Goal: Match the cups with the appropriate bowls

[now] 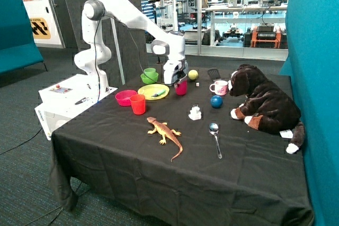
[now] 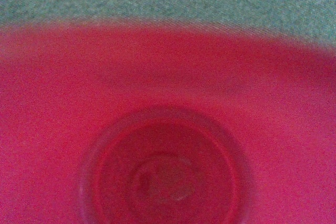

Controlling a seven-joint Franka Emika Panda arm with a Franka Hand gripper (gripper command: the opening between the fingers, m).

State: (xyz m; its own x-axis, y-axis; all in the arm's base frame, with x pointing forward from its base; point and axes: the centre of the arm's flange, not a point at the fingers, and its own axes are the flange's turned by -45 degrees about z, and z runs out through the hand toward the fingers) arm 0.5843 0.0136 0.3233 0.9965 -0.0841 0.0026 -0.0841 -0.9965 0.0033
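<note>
The magenta-pink cup (image 1: pixel 181 89) stands upright on the black cloth between the yellow-green plate (image 1: pixel 153 91) and the white mug (image 1: pixel 219 87). My gripper (image 1: pixel 180 81) is right at its rim, closed on it from above. In the wrist view the cup's pink inside (image 2: pixel 168 171) fills almost the whole picture. The light green cup (image 1: pixel 150 71) sits in the lime green bowl (image 1: pixel 148 79) behind the plate. The magenta-pink bowl (image 1: pixel 125 98) is near the table's edge by the robot base, with a red cup (image 1: pixel 137 104) touching it.
A yellow ball (image 1: pixel 193 74), a black spatula (image 1: pixel 213 73), a blue ball (image 1: pixel 216 101), a small white object (image 1: pixel 195 113), a spoon (image 1: pixel 214 138), an orange toy lizard (image 1: pixel 164 132) and a brown plush dog (image 1: pixel 262 99) lie on the cloth.
</note>
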